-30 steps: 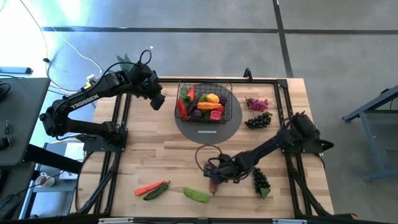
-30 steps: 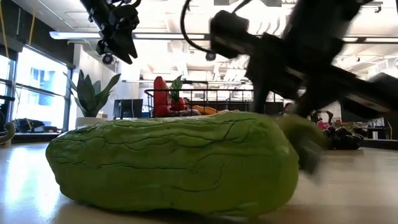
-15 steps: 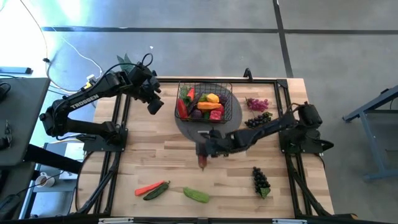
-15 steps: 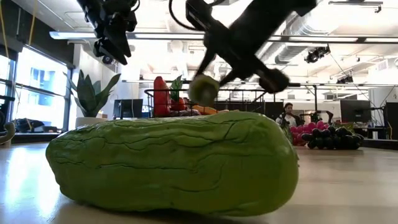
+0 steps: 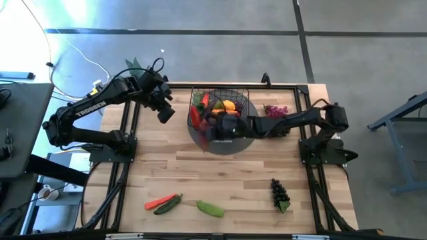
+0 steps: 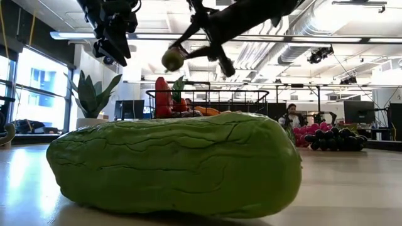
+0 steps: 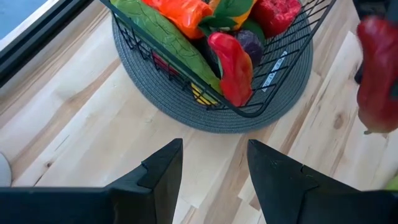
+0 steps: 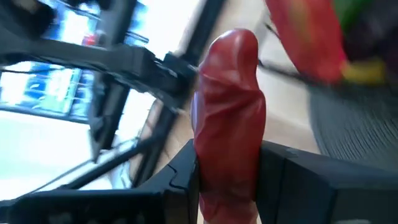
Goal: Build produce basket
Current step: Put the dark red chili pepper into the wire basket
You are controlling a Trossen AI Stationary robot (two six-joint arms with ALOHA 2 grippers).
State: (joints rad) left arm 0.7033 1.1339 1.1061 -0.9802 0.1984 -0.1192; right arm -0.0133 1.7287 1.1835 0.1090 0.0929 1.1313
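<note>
The black wire basket (image 5: 233, 93) stands on a grey round mat (image 5: 223, 145) and holds red, green, orange and purple produce. My right gripper (image 5: 212, 132) is over the mat by the basket's near left corner, shut on a red pepper (image 8: 230, 106). The pepper also shows in the left wrist view (image 7: 376, 74). My left gripper (image 5: 167, 113) hangs open and empty in the air left of the basket. In its own view (image 7: 211, 168) the gripper looks down on the basket (image 7: 273, 62). My right gripper pinches the red pepper between its two fingers, one on each side of its body (image 8: 227, 180). The arm reaches in from the table's right. The pepper is lifted clear of the table and sticks out past the fingertips; its green end (image 6: 173, 59) points down.
On the near part of the table lie a carrot (image 5: 159, 201), a dark cucumber (image 5: 168, 205) and a bumpy green cucumber (image 5: 211, 209). Dark grapes (image 5: 280, 193) lie near right. Pink grapes (image 5: 275, 111) and dark grapes (image 5: 279, 131) lie right of the basket. A potted plant (image 6: 94, 94) stands far left.
My right gripper has carried the red pepper up off the near part of the table and toward the far edge. It has gone from beside the bumpy cucumber to the basket's near left corner. The pepper is lifted clear.
</note>
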